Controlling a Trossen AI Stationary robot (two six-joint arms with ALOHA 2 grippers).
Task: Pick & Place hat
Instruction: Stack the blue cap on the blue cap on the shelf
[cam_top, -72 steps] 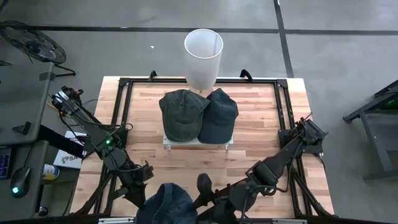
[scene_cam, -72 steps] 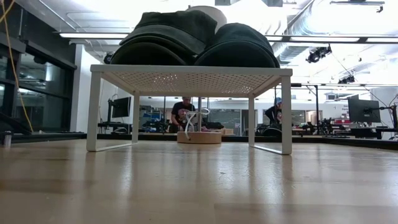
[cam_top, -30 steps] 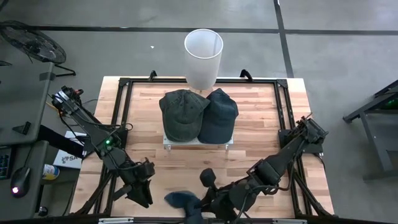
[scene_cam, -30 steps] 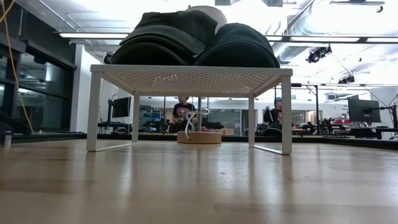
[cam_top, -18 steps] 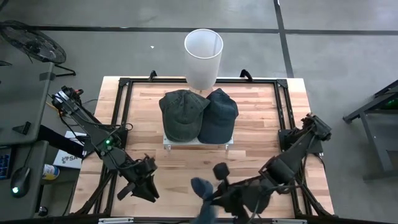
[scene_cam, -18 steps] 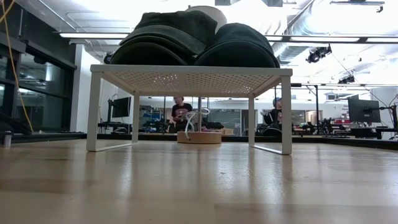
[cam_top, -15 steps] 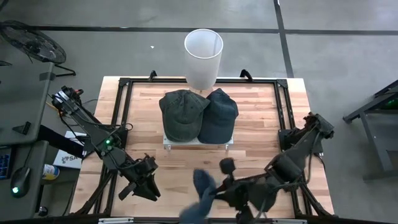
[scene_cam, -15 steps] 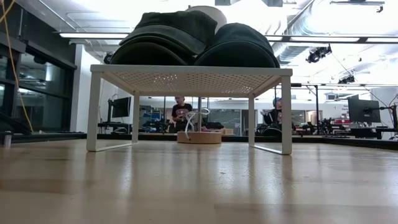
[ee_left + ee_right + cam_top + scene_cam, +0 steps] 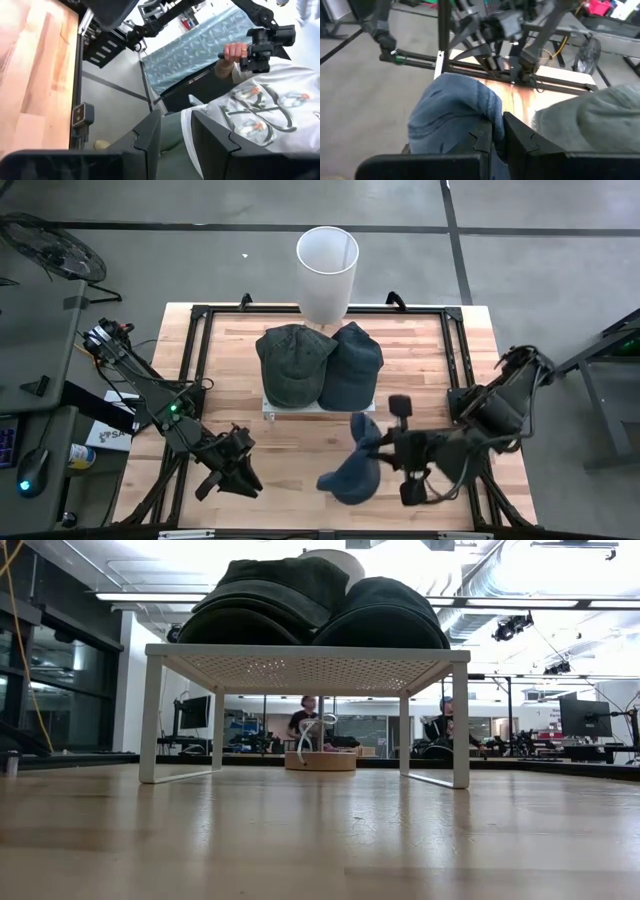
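Note:
A blue denim hat [image 9: 350, 472] hangs over the table's near half, just in front of the white rack [image 9: 318, 409], with my right gripper [image 9: 373, 448] shut on it. In the right wrist view the hat [image 9: 452, 112] bulges beyond my fingers. On the rack rest a grey-green hat [image 9: 293, 362] and a dark blue hat [image 9: 352, 365], brims down on the mesh top [image 9: 300, 668]. My left gripper [image 9: 236, 472] stands open near the table's near left, holding nothing; its wrist view looks off the table past the gap between its fingers [image 9: 176, 142]. My right gripper pinches a bunched fold of the blue hat's cloth [image 9: 492, 117] between its two fingers. The fingers reach in from the table's right side, pointing left. The hat sags below and beyond them, and the low view shows none of it on the tabletop.
A tall white bucket [image 9: 327, 265] stands just beyond the table's far edge, behind the rack. Black frame rails [image 9: 197, 360] run along the table's sides. People show in the room beyond [image 9: 305, 723], and a person holding a handle [image 9: 240, 50] stands by the near edge.
My right gripper has swung from the table's near edge toward the right and the rack, carrying the blue hat with it. The hat has come up from off the near edge to over the wood in front of the rack.

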